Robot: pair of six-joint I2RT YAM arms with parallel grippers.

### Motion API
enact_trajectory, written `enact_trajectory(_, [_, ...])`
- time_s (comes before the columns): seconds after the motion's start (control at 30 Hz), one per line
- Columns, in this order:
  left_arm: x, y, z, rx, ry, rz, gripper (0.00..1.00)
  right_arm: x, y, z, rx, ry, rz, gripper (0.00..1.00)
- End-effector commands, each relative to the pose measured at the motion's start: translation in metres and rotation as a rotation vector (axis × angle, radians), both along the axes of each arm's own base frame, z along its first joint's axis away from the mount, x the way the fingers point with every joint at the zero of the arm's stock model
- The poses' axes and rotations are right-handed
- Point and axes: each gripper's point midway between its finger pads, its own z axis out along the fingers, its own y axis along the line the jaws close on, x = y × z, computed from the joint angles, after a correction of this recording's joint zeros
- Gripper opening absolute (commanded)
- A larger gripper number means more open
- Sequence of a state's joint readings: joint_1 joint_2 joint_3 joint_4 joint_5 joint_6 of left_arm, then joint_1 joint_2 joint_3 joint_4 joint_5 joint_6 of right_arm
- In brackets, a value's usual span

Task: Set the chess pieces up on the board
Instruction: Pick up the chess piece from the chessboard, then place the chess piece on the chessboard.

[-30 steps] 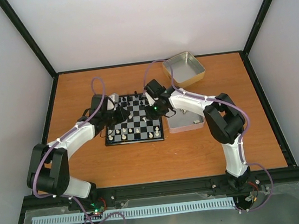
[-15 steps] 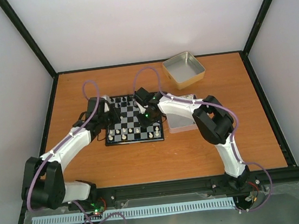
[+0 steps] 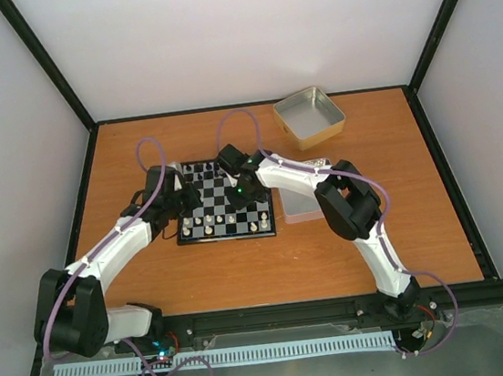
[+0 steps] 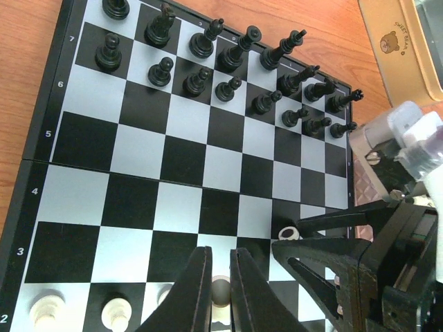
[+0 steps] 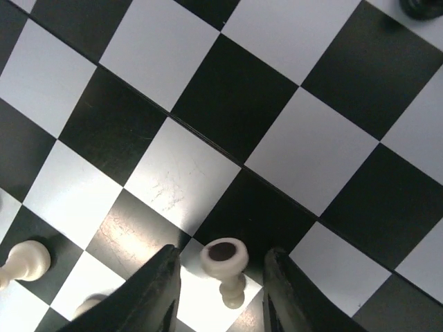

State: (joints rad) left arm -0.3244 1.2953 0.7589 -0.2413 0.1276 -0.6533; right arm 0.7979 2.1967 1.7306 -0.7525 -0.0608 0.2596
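The left gripper (image 4: 219, 254) was closed to a slit above the board (image 4: 138, 166), with a cream piece (image 4: 220, 289) showing in the gap; whether it was gripped could not be told. The right gripper (image 5: 221, 266) stood apart astride a second cream piece (image 5: 223, 256), without touching it. Black pieces (image 4: 228, 62) crowded the far ranks. A tin (image 3: 301, 205) lay beside the board.
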Motion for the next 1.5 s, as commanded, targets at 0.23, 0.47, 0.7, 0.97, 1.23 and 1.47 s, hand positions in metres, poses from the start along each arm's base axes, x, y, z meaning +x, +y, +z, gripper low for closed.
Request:
enact_trajectory(0.23, [0.000, -0.004, 0.015, -0.019, -0.032, -0.028, 0.01, 0.002, -0.002, -0.008, -0.080, 0.013, -0.022, 0.17])
enact_trajectory(0.47, [-0.002, -0.025, 0.015, -0.085, -0.045, -0.124, 0.01, 0.015, -0.015, 0.006, -0.090, -0.059, -0.104, 0.15])
enact_trajectory(0.7, [-0.009, -0.073, 0.005, -0.101, -0.025, -0.254, 0.01, 0.027, -0.053, 0.030, 0.028, -0.120, -0.283, 0.16])
enact_trajectory(0.97, [-0.011, -0.110, -0.023, -0.038, 0.048, -0.339, 0.01, 0.032, -0.087, 0.068, 0.163, -0.214, -0.428, 0.15])
enact_trajectory(1.23, [-0.011, -0.117, -0.045, 0.091, 0.091, -0.356, 0.02, 0.029, -0.095, 0.080, 0.218, -0.220, -0.456, 0.16])
enact_trajectory(1.47, [-0.014, -0.114, -0.061, 0.189, 0.121, -0.337, 0.02, 0.028, -0.097, 0.080, 0.230, -0.209, -0.458, 0.16])
